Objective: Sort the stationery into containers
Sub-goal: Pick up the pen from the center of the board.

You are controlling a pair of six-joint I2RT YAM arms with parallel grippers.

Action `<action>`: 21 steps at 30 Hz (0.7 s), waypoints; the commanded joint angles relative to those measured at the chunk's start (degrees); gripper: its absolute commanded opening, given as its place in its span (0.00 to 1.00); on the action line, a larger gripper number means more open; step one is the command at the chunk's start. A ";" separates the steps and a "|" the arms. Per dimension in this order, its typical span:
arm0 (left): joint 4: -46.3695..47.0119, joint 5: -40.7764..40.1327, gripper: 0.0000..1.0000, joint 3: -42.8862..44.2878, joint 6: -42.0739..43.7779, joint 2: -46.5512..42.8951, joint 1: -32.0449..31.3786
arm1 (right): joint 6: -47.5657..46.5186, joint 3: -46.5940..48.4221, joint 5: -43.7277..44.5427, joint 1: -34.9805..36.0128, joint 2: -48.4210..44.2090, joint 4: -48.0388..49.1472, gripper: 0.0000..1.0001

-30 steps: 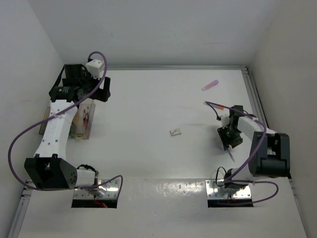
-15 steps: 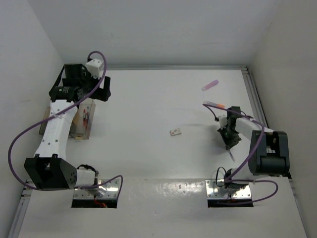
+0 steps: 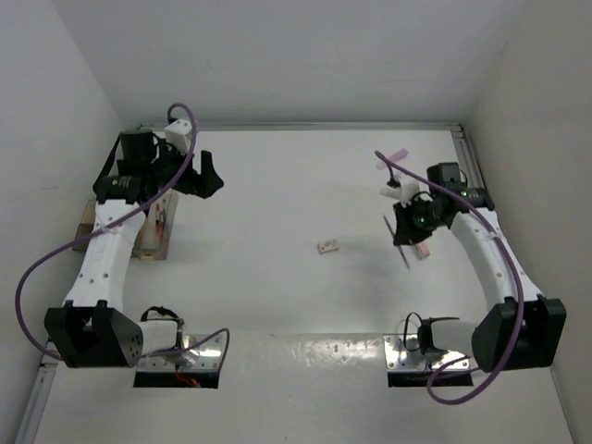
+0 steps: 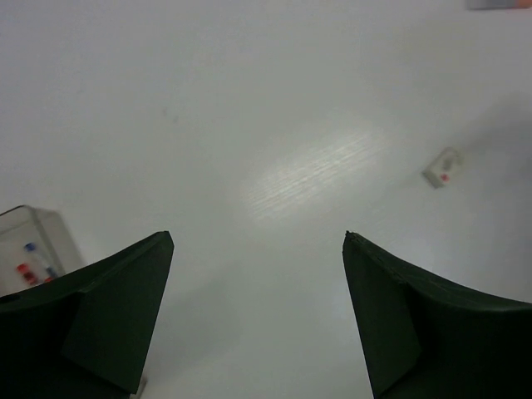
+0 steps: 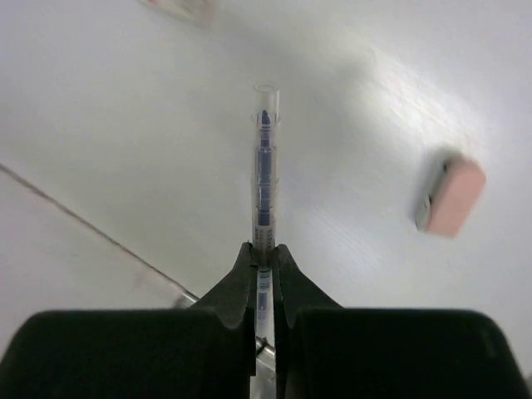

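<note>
My right gripper (image 3: 407, 233) (image 5: 264, 249) is shut on a thin clear pen with a dark blue core (image 5: 264, 179). The pen pokes out toward the near side (image 3: 404, 259), held above the table. A pink eraser (image 5: 450, 195) (image 3: 423, 251) lies just beside it on the table. A whitish eraser (image 3: 327, 246) (image 4: 441, 169) lies mid-table. The pink marker (image 3: 398, 155) lies at the far right, partly crossed by a cable. The clear containers (image 3: 153, 227) (image 4: 29, 245) stand at the left with pens inside. My left gripper (image 3: 202, 178) (image 4: 258, 249) hangs open and holds nothing, right of the containers.
A metal rail (image 3: 472, 176) runs along the table's right edge. Both arms trail purple cables (image 3: 37, 268). A seam (image 5: 83, 220) in the table surface crosses the right wrist view at the left. White walls close in the far side and both flanks.
The right gripper shut on the pen, lifted it off the table and carried it toward the far side as the arm stretched out. The left gripper shifted slightly right, away from the containers.
</note>
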 commanded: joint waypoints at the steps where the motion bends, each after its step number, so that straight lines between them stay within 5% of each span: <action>1: 12.14 17.70 0.90 -7.00 -9.32 -6.45 -0.09 | 6.54 9.23 -14.57 6.54 1.22 -2.97 0.00; 6: 43.50 28.53 0.89 -19.86 -37.24 -11.82 -3.32 | 18.31 23.02 -19.94 17.00 7.19 4.77 0.00; 13: 59.38 25.64 0.84 -24.00 -52.23 -9.89 -8.96 | 32.04 34.28 -27.42 23.87 13.70 16.63 0.00; 21: 69.94 22.13 0.77 -25.32 -63.50 -7.17 -14.24 | 43.55 34.74 -30.06 29.67 16.51 27.09 0.00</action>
